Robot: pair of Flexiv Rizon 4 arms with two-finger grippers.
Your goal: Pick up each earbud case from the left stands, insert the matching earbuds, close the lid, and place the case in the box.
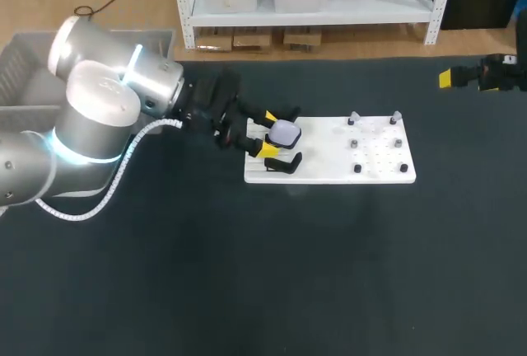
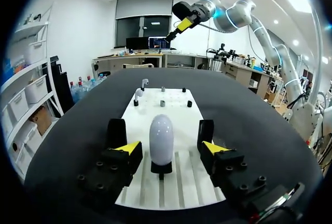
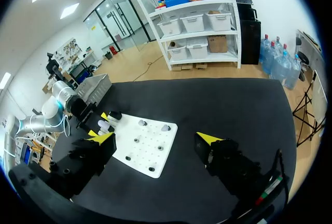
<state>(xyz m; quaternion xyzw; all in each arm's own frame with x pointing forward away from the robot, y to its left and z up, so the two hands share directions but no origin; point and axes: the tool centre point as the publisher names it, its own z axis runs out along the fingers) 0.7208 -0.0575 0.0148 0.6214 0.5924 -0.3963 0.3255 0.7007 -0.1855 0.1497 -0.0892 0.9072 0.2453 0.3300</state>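
On the tabletop my left gripper straddles the upright case, fingers spread clear of it, while my right gripper, also open, sits well away.

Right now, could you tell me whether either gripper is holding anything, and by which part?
Nothing is held. The left gripper is open around the earbud case on its stand, touching neither side; the right gripper is empty.

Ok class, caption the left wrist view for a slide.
Open left gripper flanks the upright earbud case on its white board.
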